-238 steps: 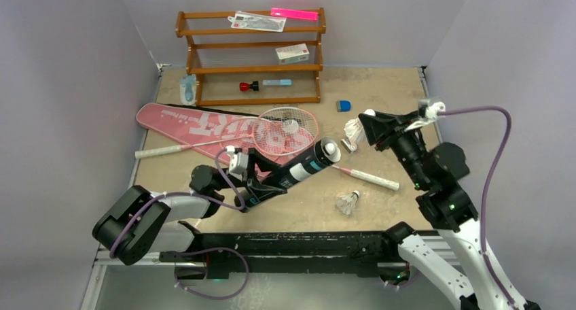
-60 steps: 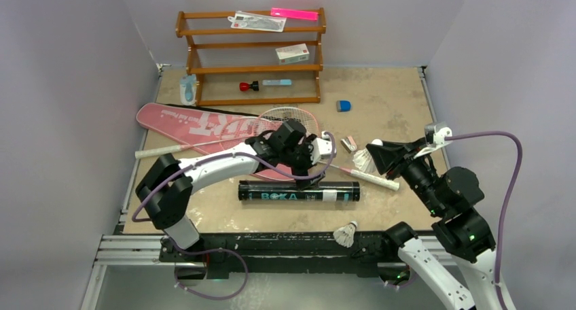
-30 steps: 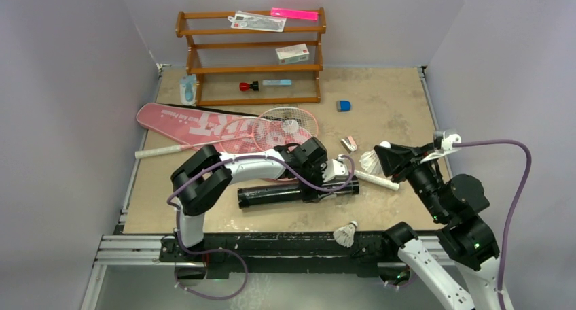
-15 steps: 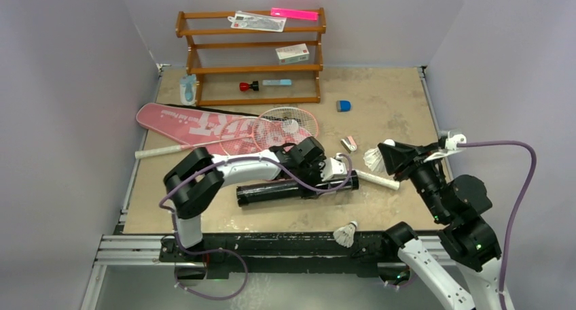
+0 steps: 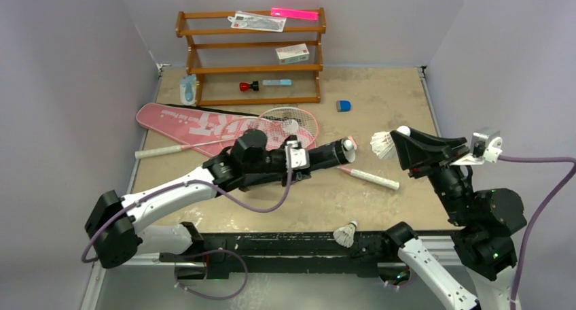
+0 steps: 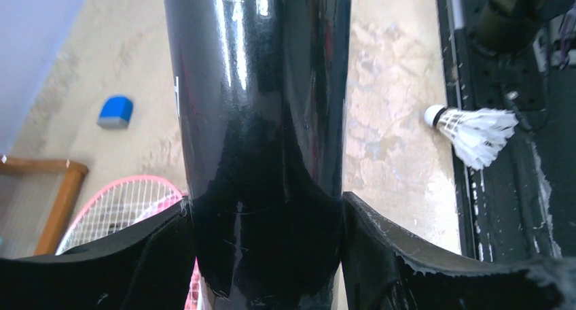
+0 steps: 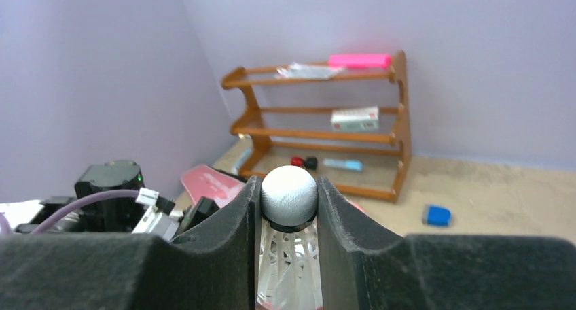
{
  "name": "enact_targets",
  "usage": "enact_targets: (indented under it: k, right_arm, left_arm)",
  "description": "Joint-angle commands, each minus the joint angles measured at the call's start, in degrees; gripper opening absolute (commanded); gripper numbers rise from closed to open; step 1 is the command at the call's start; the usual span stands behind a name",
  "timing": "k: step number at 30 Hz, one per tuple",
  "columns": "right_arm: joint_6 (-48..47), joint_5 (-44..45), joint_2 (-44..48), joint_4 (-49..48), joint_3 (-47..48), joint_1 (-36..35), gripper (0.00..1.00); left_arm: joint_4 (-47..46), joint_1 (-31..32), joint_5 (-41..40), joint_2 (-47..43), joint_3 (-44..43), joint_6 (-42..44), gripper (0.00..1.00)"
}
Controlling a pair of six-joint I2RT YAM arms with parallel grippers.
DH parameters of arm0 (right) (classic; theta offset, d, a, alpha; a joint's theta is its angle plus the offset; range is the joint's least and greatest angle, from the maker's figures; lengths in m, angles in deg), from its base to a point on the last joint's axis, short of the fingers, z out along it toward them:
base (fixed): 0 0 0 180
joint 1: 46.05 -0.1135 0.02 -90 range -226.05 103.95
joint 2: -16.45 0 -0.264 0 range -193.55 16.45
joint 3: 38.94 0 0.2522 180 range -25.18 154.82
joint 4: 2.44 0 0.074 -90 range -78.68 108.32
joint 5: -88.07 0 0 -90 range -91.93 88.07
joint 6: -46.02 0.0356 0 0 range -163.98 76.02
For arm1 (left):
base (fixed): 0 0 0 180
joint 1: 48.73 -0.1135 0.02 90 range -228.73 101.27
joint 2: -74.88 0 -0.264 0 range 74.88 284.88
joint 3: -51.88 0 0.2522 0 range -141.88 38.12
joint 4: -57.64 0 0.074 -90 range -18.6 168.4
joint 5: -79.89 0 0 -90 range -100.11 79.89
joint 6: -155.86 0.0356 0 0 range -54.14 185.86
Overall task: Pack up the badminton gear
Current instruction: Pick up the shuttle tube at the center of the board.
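Fingers of the left arm are clamped around the black tube, one on each side of its glossy wall. Nearest of all, a second shuttlecock lies on its side at the desk's near edge, against the black rail. Past it, the tube is held slantwise over the middle of the desk, its white end toward the right arm. The right arm's fingers are closed on a shuttlecock, pinching it just under the round cork, feathers down between them; it hangs above the desk, close to the tube's white end but apart from it. Below that gap lies one racket's white handle. Further back, the pink racket heads rest on the long pink bag, which lies flat. A small blue thing sits beyond to the right, and the wooden rack stands against the far wall.
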Motion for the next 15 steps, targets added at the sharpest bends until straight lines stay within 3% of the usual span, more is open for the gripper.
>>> enact_targets:
  k: [1, 6, 15]
  right_arm:
    - [-0.68, -9.1, 0.41, -15.88, -1.97, -0.09, 0.0]
    - [3.11, -13.35, -0.56, -30.46, -7.11, -0.1, 0.0]
    - [8.66, -18.22, -5.78, -36.43, -9.33, -0.09, 0.0]
  left_arm:
    - [-16.96, -3.6, 8.77, -5.89, 5.21, -3.0, 0.48]
    - [-27.19, -5.24, 12.27, -9.04, 9.91, -8.17, 0.47]
    - [-45.37, -5.7, 11.31, -8.89, 17.2, -18.26, 0.45]
